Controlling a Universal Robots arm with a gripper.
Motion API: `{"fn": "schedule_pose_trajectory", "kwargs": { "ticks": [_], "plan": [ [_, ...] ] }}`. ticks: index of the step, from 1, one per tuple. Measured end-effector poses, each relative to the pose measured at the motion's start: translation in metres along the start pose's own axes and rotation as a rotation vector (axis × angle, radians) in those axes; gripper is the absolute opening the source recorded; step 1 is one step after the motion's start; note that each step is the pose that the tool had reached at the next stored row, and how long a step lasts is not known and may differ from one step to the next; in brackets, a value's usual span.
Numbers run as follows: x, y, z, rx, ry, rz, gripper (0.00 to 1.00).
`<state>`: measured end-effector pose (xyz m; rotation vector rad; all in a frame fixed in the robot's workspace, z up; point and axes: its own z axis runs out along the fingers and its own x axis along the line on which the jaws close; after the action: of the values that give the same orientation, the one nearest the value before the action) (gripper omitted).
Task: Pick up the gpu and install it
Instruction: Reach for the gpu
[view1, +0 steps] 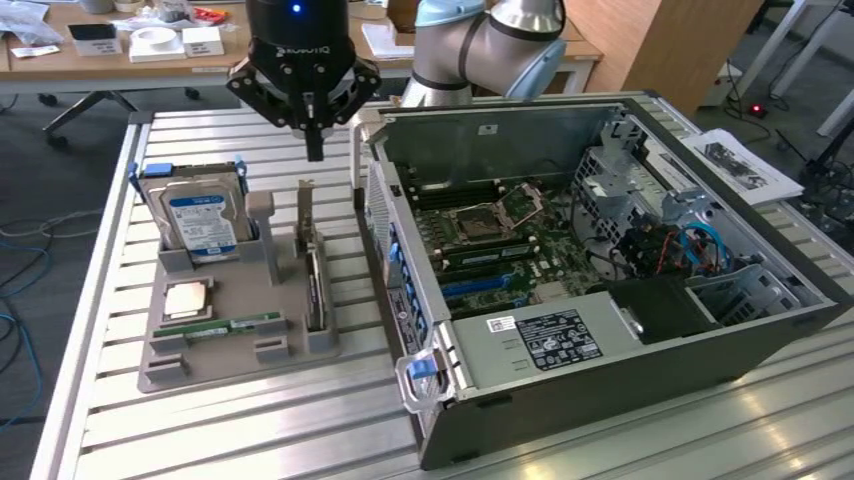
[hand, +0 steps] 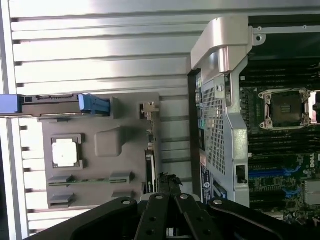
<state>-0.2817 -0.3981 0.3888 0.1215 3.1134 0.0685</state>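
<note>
Wooden desks are seen at the back of an office space, and a slatted aluminium table (view1: 200, 440) is set in front of them. On the exterior view's left, a grey holder tray (view1: 227, 362) is laid on the slats. A hard drive (view1: 200, 220) is stood upright in the tray's rear slot, a processor chip (view1: 187, 298) is laid flat in a pocket, and a narrow memory stick (view1: 234, 325) is set just beside the chip. The gpu (view1: 314, 285) is stood on its edge in the slot along the tray's side nearest the computer case (view1: 601, 390), with its silver bracket raised at the far end. The case is laid on its side with the panel off, so that the motherboard (view1: 507, 240) is exposed. The gripper (view1: 315, 150) is held above the gpu's bracket end, apart from it. Its jaws are closed together, and nothing is gripped between them. In the wrist view, the gpu is seen edge-on near the joined fingertips.
</note>
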Motion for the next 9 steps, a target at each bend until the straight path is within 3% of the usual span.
{"fn": "schedule_pose_trajectory", "kwargs": {
  "ticks": [9],
  "plan": [
    [0.0098,-0.0007,0.0002,0.0,-0.0001,0.001,0.11]
  ]
}}
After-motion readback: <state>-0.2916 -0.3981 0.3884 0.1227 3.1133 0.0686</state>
